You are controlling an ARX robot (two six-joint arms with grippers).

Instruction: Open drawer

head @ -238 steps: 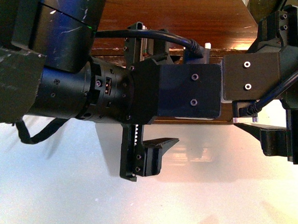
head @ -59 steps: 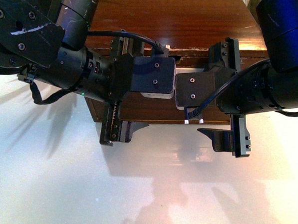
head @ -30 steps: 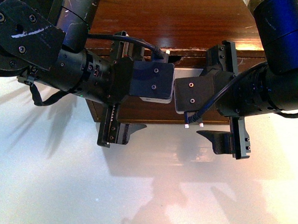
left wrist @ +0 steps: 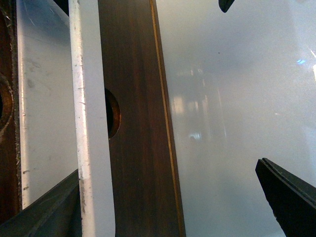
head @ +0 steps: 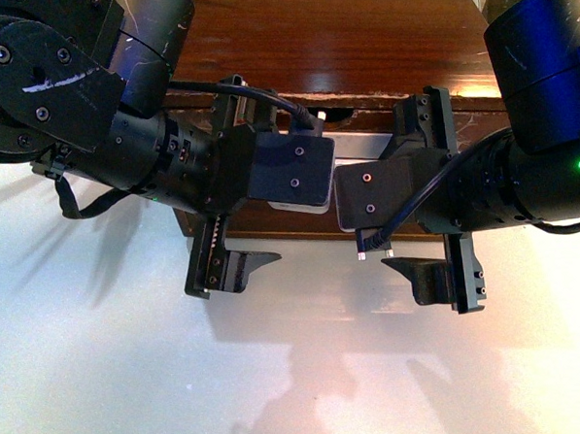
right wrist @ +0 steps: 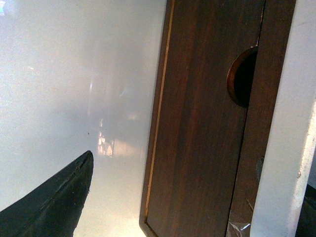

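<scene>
Left claw (left wrist: 168, 169) spread wide astride white handle (left wrist: 91, 98) of the drawer (left wrist: 138, 158); right claw (right wrist: 200, 180) also spread, apparently astride it.

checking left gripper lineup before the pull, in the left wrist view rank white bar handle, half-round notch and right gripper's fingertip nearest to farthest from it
From the left gripper:
1. white bar handle: nearest, runs through its open jaws.
2. half-round notch: further ahead along the bar, in the drawer front.
3. right gripper's fingertip: farthest, over the table.
</scene>
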